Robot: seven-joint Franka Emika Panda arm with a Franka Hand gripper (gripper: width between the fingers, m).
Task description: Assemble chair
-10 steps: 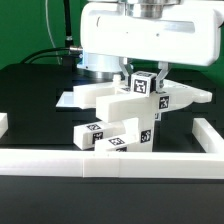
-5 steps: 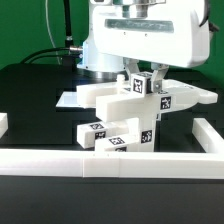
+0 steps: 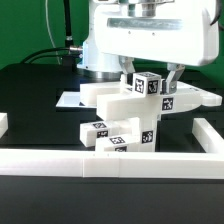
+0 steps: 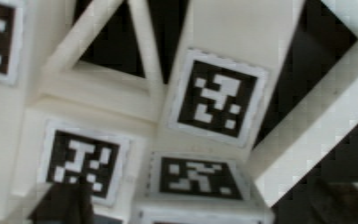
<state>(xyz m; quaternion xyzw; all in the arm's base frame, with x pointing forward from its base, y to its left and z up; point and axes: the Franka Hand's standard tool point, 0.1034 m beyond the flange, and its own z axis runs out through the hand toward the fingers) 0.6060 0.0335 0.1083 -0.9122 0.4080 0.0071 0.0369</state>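
Observation:
The white chair (image 3: 120,105) stands partly put together in the middle of the black table, with its flat seat (image 3: 195,97) reaching toward the exterior view's right and tagged blocks (image 3: 112,134) below it. My gripper (image 3: 150,88) comes down from above, with its fingers on either side of a tagged white block (image 3: 148,84) at the top of the chair. In the wrist view the dark fingertips (image 4: 60,205) flank that tagged part (image 4: 197,178), and the X-braced seat (image 4: 105,50) lies beyond. My gripper (image 4: 202,208) looks partly open around the part.
A long low white border wall (image 3: 110,162) runs along the front, with short side walls at the left (image 3: 3,123) and right (image 3: 210,130). A flat white sheet (image 3: 68,100) lies behind the chair on the left. The arm's base (image 3: 100,62) stands behind.
The gripper has shifted slightly to the exterior view's right, and the chair parts have moved with it. The seat's end now reaches farther right.

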